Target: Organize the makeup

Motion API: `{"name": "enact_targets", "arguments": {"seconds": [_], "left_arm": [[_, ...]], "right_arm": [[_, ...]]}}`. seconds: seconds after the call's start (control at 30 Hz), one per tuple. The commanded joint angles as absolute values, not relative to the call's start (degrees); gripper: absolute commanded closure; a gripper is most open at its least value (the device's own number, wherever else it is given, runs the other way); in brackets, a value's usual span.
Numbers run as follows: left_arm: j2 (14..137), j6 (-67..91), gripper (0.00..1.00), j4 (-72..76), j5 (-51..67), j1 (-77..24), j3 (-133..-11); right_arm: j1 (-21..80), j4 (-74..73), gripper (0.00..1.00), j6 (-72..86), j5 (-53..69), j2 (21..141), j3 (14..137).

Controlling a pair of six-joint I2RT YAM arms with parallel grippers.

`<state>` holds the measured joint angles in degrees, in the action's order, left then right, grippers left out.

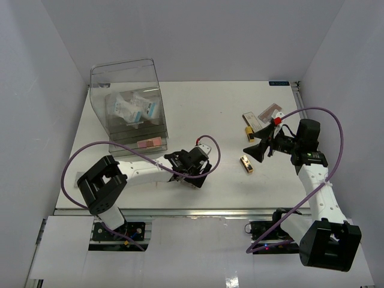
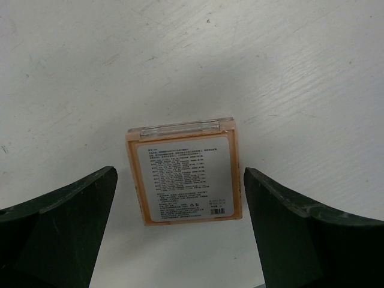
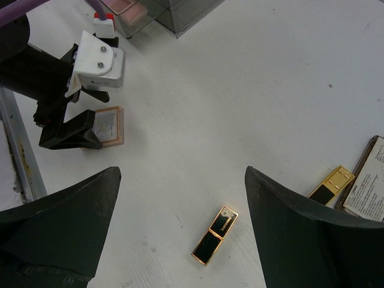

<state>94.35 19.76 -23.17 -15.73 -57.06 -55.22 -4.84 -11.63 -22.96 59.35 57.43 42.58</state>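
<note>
A tan square palette (image 2: 184, 171) lies label side up on the white table, between the fingers of my open left gripper (image 2: 180, 180), which do not touch it. It also shows in the right wrist view (image 3: 110, 126). In the top view the left gripper (image 1: 199, 176) covers it. My right gripper (image 1: 257, 149) is open and empty, hovering above a black-and-gold tube (image 3: 215, 235) that lies flat on the table (image 1: 246, 163). A second gold tube (image 1: 248, 129) and flat palettes (image 1: 269, 113) lie at the back right.
A large clear plastic box (image 1: 129, 102) stands at the back left, holding clear packets (image 1: 132, 109) and a pink palette (image 1: 150, 143) at its front. The table's near edge (image 1: 180, 210) runs just behind my arms. Grey walls close in both sides.
</note>
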Motion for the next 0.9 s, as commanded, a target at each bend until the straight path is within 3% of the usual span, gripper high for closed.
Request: {"name": "enact_targets", "arguments": {"seconds": [0.0,0.57,0.63,0.8,0.87], "left_arm": [[93.22,19.13,0.02,-22.00,-12.88,-57.30,-56.31],[95.92,23.09,0.05,-22.00,-14.71,-57.30,-54.73],[96.06,23.28,0.10,-22.14,-14.60,-57.30,-54.84],[94.20,24.56,0.40,-22.56,-15.25,-57.30,-54.82],[91.80,24.87,0.45,-23.03,-16.40,-57.30,-54.61]], "right_arm": [[-5.36,-9.49,0.10,-22.68,60.88,56.92,42.39],[-5.54,-9.49,0.10,-22.68,61.52,56.63,42.28],[-5.62,-9.49,0.10,-22.68,61.60,56.44,42.19],[-5.72,-9.50,0.10,-22.68,61.62,56.16,42.18],[-5.77,-9.55,0.10,-22.68,61.73,56.16,42.13]]}}
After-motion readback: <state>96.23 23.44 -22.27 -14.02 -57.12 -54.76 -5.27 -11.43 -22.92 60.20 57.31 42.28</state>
